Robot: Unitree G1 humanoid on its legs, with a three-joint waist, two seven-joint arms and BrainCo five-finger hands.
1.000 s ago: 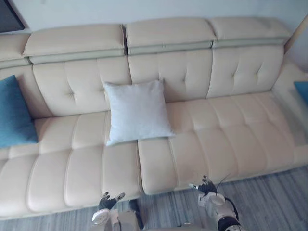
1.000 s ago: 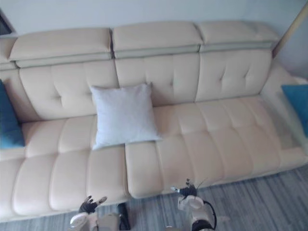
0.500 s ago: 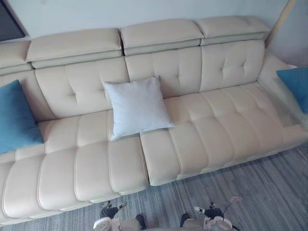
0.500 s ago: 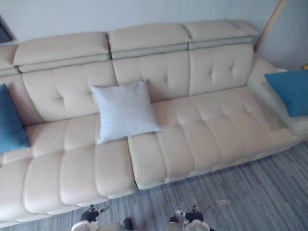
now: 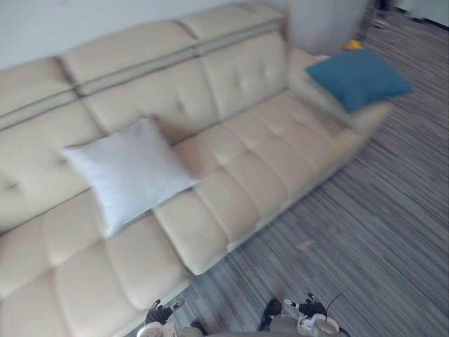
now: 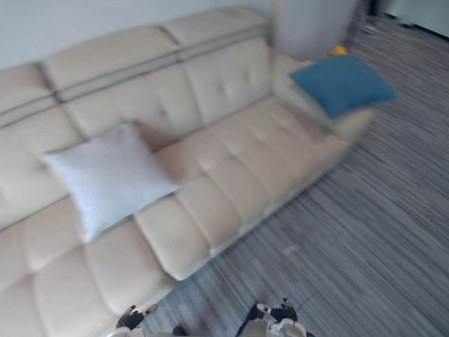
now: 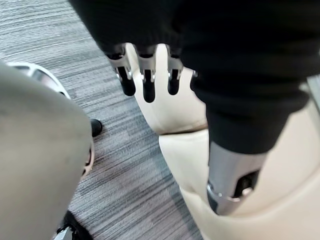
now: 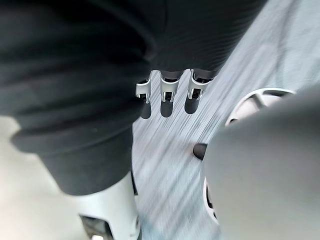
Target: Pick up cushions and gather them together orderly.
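At the far left of my feed the cream sofa (image 5: 266,161) runs out of frame, so its left end is cut off. A pale grey cushion (image 5: 126,172) sits on the seat there, tilted back against the backrest. Below it, near the sofa's front edge, my left hand (image 5: 158,314) hangs low over the striped grey floor (image 5: 379,225). Its fingers (image 7: 148,85) are straight and relaxed and hold nothing. Further right, my right hand (image 5: 309,309) is also low over the floor, apart from the sofa, with its fingers (image 8: 167,100) loose and empty. Both hands are partly cut off by the bottom edge of the head views. At the right end a blue cushion (image 5: 358,76) lies flat on the sofa's wide armrest, well apart from the pale one. Just behind it a small yellow thing (image 5: 353,44) peeks out, partly hidden by the cushion. I can't tell what it is.
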